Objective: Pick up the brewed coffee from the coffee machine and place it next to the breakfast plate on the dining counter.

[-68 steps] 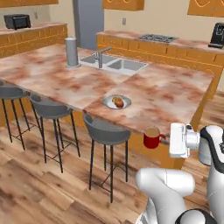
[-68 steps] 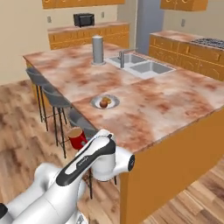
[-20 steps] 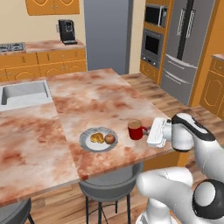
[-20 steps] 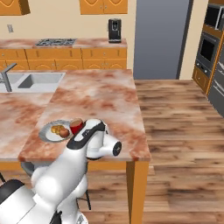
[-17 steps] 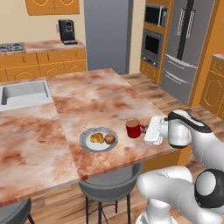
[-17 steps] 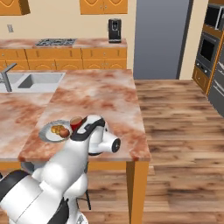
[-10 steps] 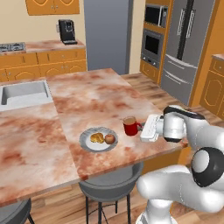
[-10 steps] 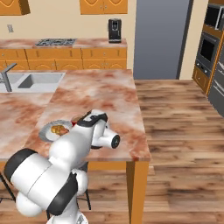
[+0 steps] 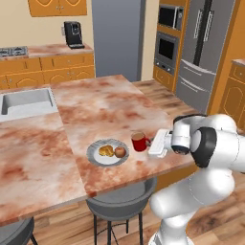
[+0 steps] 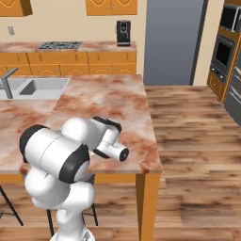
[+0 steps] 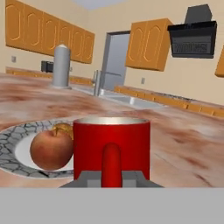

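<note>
The small glossy red mug of coffee [image 9: 139, 141] stands upright on the reddish-brown marbled stone top of the island counter [image 9: 100, 103], just beside the round grey plate of golden-brown pastries [image 9: 108, 153] and apart from it. The white arm's two-finger gripper [image 9: 152, 142] sits level at the mug's handle side. In the hand view its dark fingertips [image 11: 89, 178] flank the red handle [image 11: 112, 165]; whether they grip it cannot be told.

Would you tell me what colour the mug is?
Glossy red; the mug shows best in the hand view.
</note>
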